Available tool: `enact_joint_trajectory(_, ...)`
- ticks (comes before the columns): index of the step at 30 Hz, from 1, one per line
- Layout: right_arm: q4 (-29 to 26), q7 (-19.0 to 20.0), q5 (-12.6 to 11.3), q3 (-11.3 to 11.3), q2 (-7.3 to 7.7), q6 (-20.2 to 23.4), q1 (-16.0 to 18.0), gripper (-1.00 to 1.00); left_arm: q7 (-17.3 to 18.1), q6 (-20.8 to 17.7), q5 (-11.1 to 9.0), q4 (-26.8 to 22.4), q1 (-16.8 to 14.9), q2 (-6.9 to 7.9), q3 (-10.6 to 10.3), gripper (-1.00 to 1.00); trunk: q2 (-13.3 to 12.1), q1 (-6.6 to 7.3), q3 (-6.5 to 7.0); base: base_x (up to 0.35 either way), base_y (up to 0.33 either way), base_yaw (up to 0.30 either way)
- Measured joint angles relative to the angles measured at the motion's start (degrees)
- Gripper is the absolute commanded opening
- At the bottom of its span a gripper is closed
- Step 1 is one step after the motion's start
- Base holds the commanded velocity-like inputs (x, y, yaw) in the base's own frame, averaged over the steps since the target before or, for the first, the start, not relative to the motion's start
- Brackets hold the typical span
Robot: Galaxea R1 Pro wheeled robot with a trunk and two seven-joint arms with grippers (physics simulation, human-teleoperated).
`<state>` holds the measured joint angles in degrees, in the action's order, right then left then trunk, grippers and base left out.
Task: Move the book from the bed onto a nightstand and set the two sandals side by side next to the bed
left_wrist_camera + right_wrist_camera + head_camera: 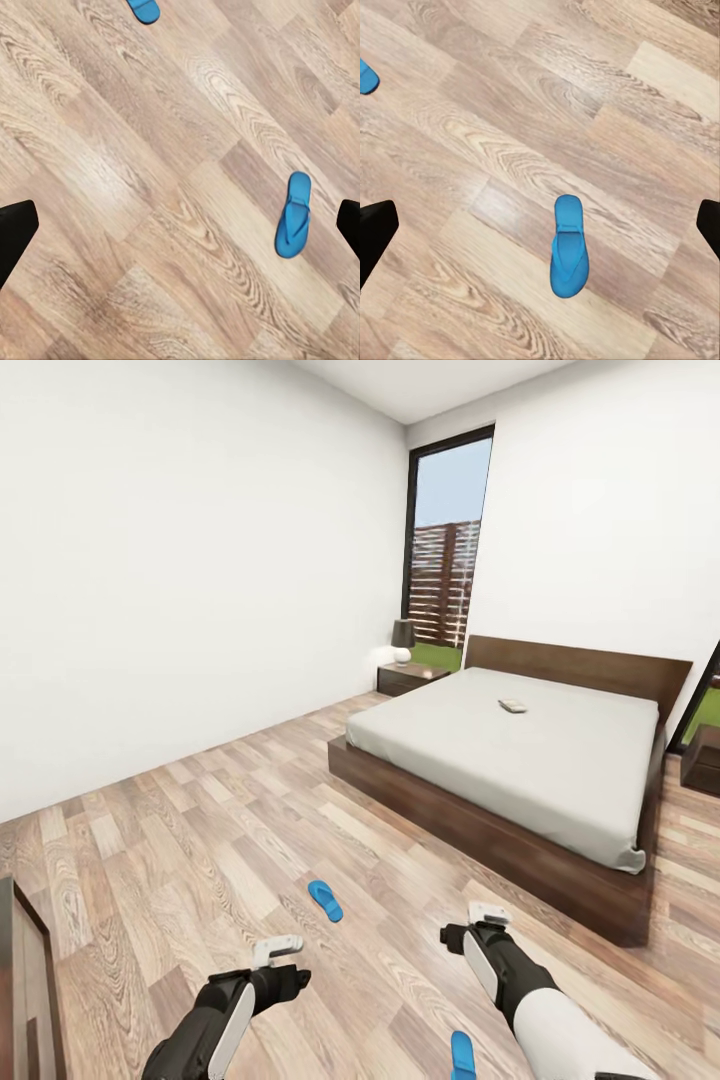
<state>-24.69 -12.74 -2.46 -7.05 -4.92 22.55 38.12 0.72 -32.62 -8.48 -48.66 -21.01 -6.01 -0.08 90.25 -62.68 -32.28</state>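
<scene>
The bed (520, 760) stands at the right with its dark frame and pale mattress. A small book (513, 705) lies on the mattress near the headboard and looks pale from here. One nightstand (410, 677) sits in the far corner by the window, and another nightstand (703, 758) shows at the right edge. A blue sandal (325, 900) lies on the floor between my arms; the second sandal (462, 1053) is near my right forearm. My left gripper (278, 950) and right gripper (488, 913) hover above the floor, both open and empty. The wrist views show a sandal (293, 225) and a sandal (568, 255) below.
A lamp (402, 638) stands on the far nightstand beside the tall window (445, 550). The edge of a dark piece of furniture (25, 980) shows at the lower left. Wood-plank floor (200, 830) stretches between me and the bed.
</scene>
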Motion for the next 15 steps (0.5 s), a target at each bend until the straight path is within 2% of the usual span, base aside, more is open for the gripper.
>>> enact_joint_trajectory(3, 0.1, 0.0, 0.0, -0.1, -0.02, -2.1, 0.2, 1.0, 0.0, -0.5, -0.1, 0.0, -0.1, 0.02, 0.1, 1.0, 1.2, -0.66, -0.54, 0.0, 0.0, 0.0)
enact_joint_trajectory(5, 0.1, -0.1, 0.0, -0.1, -0.04, -5.2, 0.3, 1.0, -0.1, -0.7, -0.9, -0.4, -0.2, 0.09, 1.2, 1.0, 2.0, -1.1, -0.9, 0.0, 0.0, 0.0)
enact_joint_trajectory(9, 0.1, -0.1, 0.0, -0.2, -0.02, -7.9, 1.1, 1.0, 0.0, -1.3, -3.0, -1.9, -0.1, 0.3, 3.3, 1.0, 3.6, -1.98, -1.61, 0.0, 0.0, 0.0)
enact_joint_trajectory(15, 0.3, 0.0, 0.1, -0.2, 0.27, -8.3, 3.3, 1.0, 0.1, -1.9, -4.4, -2.9, 0.0, 0.29, 4.3, 1.0, 6.0, -3.3, -2.69, 0.0, 0.0, 0.0)
